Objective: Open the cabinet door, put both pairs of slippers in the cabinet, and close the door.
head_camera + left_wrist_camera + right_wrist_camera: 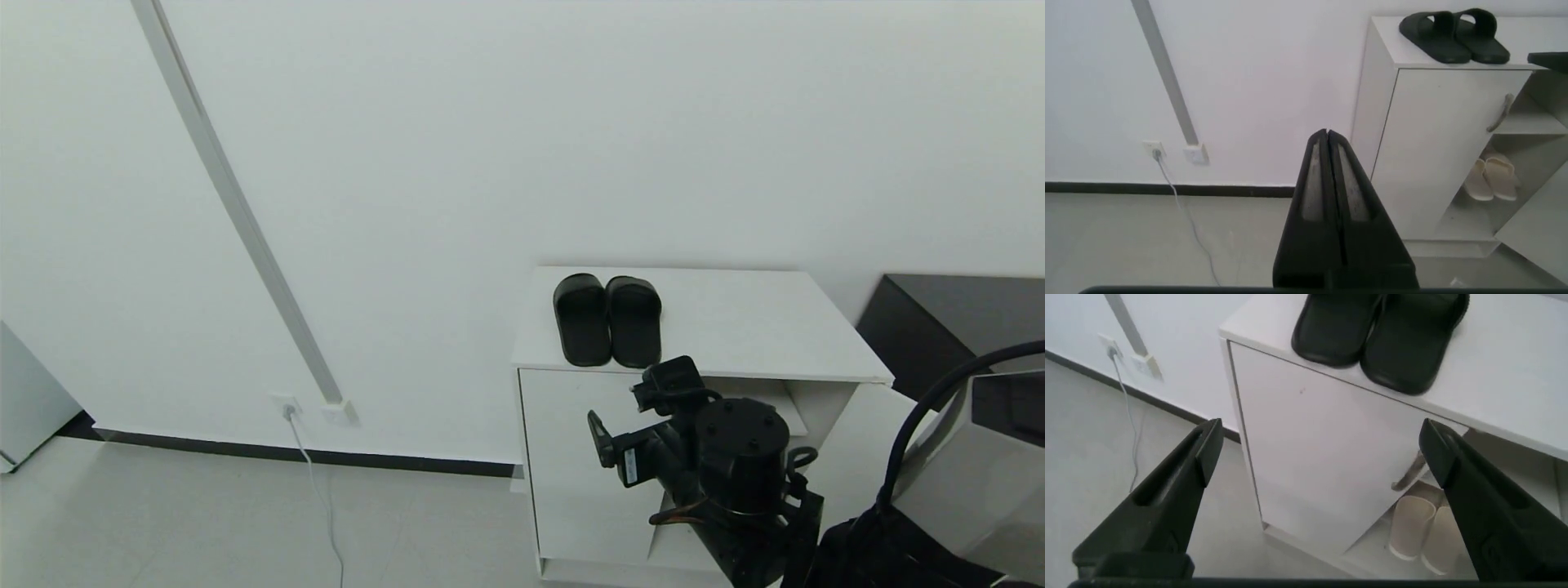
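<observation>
Head view, key relation: the black slippers point(608, 331) sit side by side on the cabinet point(735, 327) top, near its front left corner. They lie just above and beyond my right arm point(735, 465), at lower centre of the frame.
Head view, long axis: both slippers run front to back, with the strap ends toward the wall, as far as I can judge.
Head view, hidden: my arm covers much of the cabinet's open right side, so I cannot read the shelves from here.
Left wrist view, pincer: the left pincer point(1328, 140) is closed and empty, its fingers pressed flat together.
Left wrist view, placement: the black slippers are at the upper right, well apart from this pincer. The pale slippers point(1490, 178) already rest on a low shelf at the right, behind the handle point(1501, 113).
Right wrist view, pincer: the right pincer point(1320, 433) is spread wide and holds nothing.
Right wrist view, relation: the black pair lies at top centre, between the fingers' lines, with the left door panel point(1315, 449) straight ahead. I judge the right arm is far the nearer, and it must rise to reach them.
Right wrist view, cut off: the frame's top edge clips the black pair, and the door edge partly masks the pale pair at the lower right.
</observation>
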You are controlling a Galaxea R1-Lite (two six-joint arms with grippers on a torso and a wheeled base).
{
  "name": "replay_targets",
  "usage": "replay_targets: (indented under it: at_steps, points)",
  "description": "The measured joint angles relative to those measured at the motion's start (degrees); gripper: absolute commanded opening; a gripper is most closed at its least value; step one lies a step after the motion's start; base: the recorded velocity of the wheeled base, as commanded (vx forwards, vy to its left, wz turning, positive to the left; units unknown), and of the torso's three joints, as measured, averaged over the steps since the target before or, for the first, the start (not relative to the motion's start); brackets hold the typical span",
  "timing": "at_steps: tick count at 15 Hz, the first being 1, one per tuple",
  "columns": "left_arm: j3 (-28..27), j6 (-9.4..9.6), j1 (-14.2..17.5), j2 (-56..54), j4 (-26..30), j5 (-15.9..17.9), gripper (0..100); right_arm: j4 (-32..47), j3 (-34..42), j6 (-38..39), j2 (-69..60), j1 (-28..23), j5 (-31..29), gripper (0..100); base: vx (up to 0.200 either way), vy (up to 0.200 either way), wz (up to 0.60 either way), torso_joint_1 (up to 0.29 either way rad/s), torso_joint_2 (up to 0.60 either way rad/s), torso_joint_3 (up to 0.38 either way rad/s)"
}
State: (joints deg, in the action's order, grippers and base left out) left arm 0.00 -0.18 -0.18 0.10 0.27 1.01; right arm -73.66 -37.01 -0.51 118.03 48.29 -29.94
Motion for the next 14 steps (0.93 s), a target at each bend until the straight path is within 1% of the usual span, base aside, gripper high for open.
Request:
replay_targets:
  at_steps: [5, 7, 9, 12, 14]
  points:
    - [0.0, 0.02, -0.02, 0.0, 0.0, 0.05, 0, 0.44, -0.17, 0.09, 0.13, -0.16, 0.05, 100, 0.2, 0.0, 0.0, 0.002, 0.0, 0.0]
    - [0.0, 0.02, -0.11, 0.0, 0.0, 0.02, 0, 2.88, -1.46, 1.05, 0.52, -0.22, 0.02, 100, 0.2, 0.0, 0.0, 0.002, 0.0, 0.007]
    - [0.0, 0.02, 0.0, 0.0, 0.0, 0.02, 0, 9.96, -4.3, 6.01, 0.79, -0.27, -0.09, 100, 0.2, 0.0, 0.0, 0.002, 0.0, -0.002]
    - [0.0, -0.11, -0.06, 0.0, -0.02, -0.01, 0, 21.74, -12.0, 12.69, 1.16, -0.33, -2.35, 100, 0.0, 0.0, 0.0, 0.0, 0.0, 0.0]
    - [0.0, -0.13, 0.02, 0.0, 0.0, 0.02, 0, 24.92, -17.07, 14.21, 2.51, -1.66, -3.97, 100, 0.0, 0.0, 0.0, 0.0, 0.0, 0.0]
